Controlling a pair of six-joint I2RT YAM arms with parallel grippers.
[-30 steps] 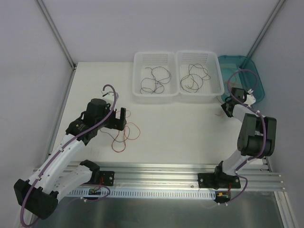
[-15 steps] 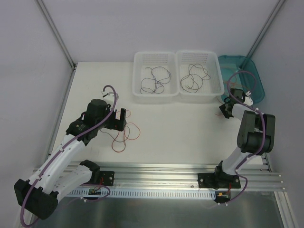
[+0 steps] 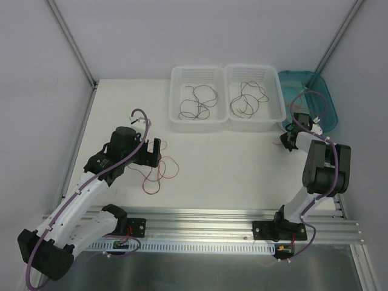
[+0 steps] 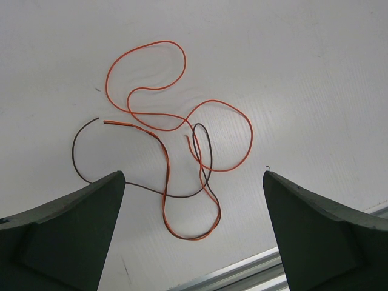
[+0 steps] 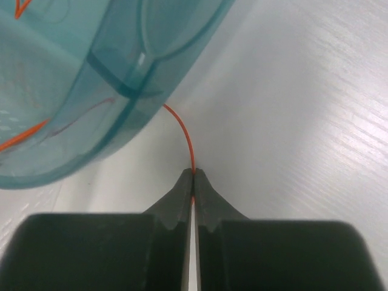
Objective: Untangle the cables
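A tangle of thin orange and dark cables (image 4: pixel 176 145) lies on the white table just ahead of my left gripper (image 4: pixel 194 182), which is open and empty above it; the same tangle shows in the top view (image 3: pixel 159 174) beside the left gripper (image 3: pixel 156 151). My right gripper (image 5: pixel 194 173) is shut on a thin orange cable (image 5: pixel 183 136) that arcs up under the rim of the teal bin (image 5: pixel 91 91). In the top view the right gripper (image 3: pixel 285 140) sits at the teal bin's (image 3: pixel 324 100) near left corner.
Two white trays stand at the back, the left one (image 3: pixel 176 118) and the right one (image 3: pixel 279 115), each holding thin dark cables. The teal bin holds more orange cable. An aluminium rail (image 3: pixel 206 221) runs along the near table edge.
The right gripper has drawn slightly back and left from the teal bin's corner. The left arm and the tangle have not moved.
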